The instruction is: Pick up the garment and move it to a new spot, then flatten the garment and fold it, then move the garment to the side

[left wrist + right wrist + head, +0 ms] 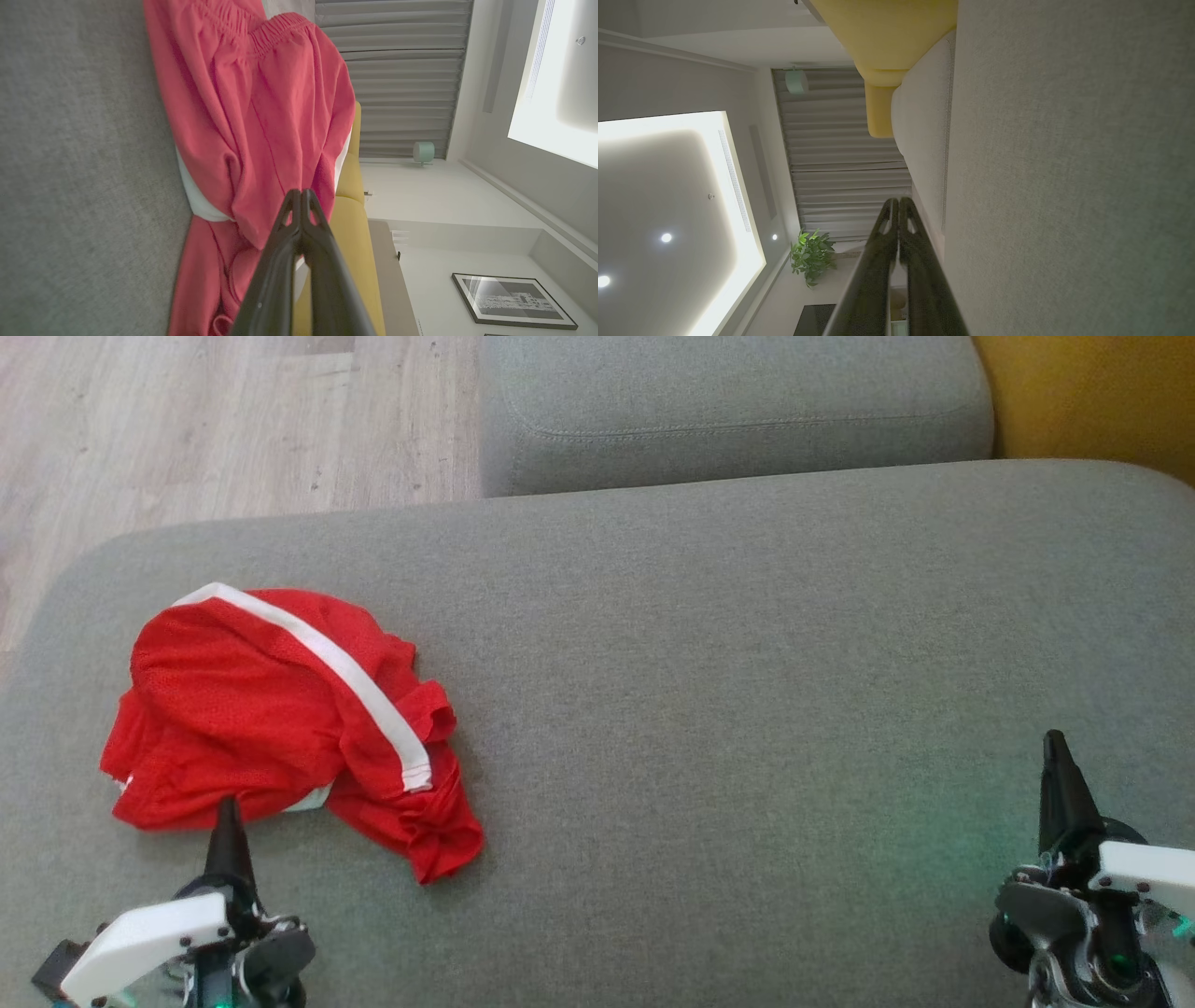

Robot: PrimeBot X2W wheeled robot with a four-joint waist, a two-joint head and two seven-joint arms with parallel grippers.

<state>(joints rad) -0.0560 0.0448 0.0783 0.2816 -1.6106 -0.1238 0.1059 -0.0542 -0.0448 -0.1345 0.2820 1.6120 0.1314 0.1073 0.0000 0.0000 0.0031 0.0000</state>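
1. The red garment lies crumpled on the left part of the grey cushion, so I judge the pickup falls to my left side.
2. My left gripper points at its near edge, fingers pressed together, pinching nothing.
3. My right gripper, likewise closed and empty, waits well apart over bare cushion, probably leaving room for the new spot.

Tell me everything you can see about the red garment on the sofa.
The garment is red, of a mesh-like sports fabric, with a broad white stripe and a gathered elastic waistband, so it looks like shorts. It lies crumpled in a loose heap, folds overlapping, on the grey sofa cushion, on the robot's left side. The left gripper, its fingers shut, points at the near edge; whether it touches the cloth cannot be told.
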